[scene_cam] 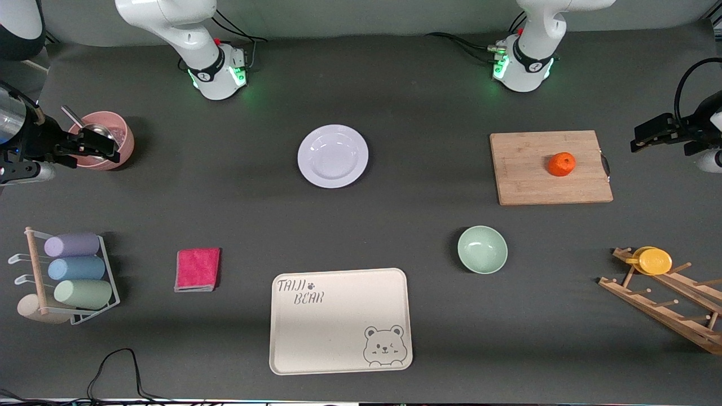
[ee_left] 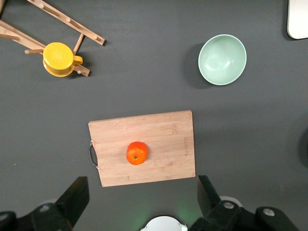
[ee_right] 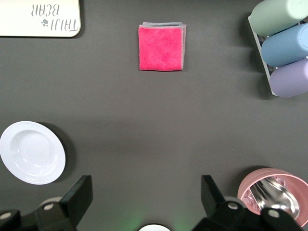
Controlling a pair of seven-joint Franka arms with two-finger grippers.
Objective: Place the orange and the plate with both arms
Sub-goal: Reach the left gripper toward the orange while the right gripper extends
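Note:
The orange (scene_cam: 562, 164) sits on a wooden cutting board (scene_cam: 530, 180) toward the left arm's end of the table. It also shows in the left wrist view (ee_left: 137, 153). The white plate (scene_cam: 333, 155) lies empty on the table's middle, between the two bases. It also shows in the right wrist view (ee_right: 32, 152). My left gripper (scene_cam: 640, 138) is open and empty, up in the air past the board's handle end (ee_left: 143, 195). My right gripper (scene_cam: 107, 145) is open and empty, up over a pink bowl (ee_right: 144, 192).
A mint-green bowl (scene_cam: 482, 249) and a cream bear tray (scene_cam: 338, 321) lie nearer the front camera. A pink cloth (scene_cam: 197, 269) and a rack of pastel cups (scene_cam: 73, 270) are toward the right arm's end. The pink bowl (scene_cam: 121, 132) holds metal ware. A wooden rack carries a yellow cup (scene_cam: 654, 260).

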